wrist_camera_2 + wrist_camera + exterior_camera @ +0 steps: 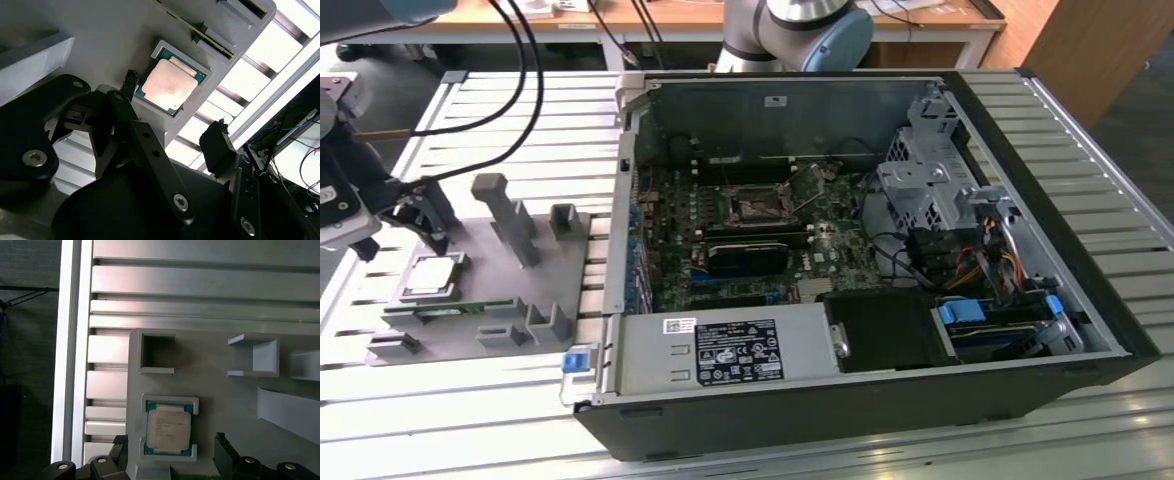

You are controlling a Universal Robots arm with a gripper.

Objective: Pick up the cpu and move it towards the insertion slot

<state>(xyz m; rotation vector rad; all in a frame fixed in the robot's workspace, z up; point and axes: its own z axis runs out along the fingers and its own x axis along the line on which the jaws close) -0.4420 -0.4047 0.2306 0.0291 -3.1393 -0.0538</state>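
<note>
Slatted aluminium table for a work surface, with an open computer case taking up most of it and a grey printed fixture sitting off to the exterior view's left. The cpu lies flat, metal lid up, in a shallow square pocket of that fixture. You get a good look at it in both wrist views. The gripper hangs right over it with its fingers spread wide and nothing in them, one black fingertip on each side of the pocket. I can't tell whether the tips touch the fixture or just float above it. The insertion slot is well apart from all this, on the board inside the case, with its shiny frame around a dark square. Handling-wise, I'd guess the chip is light, totally rigid and pretty slick on that metal lid, and the underside is the delicate bit. So I'd say the two opposite edges are the place to pinch it, square and level. The pocket walls look snug around it, so there's little room for the tips, and a skewed grab could tip it or let it slide out.
</note>
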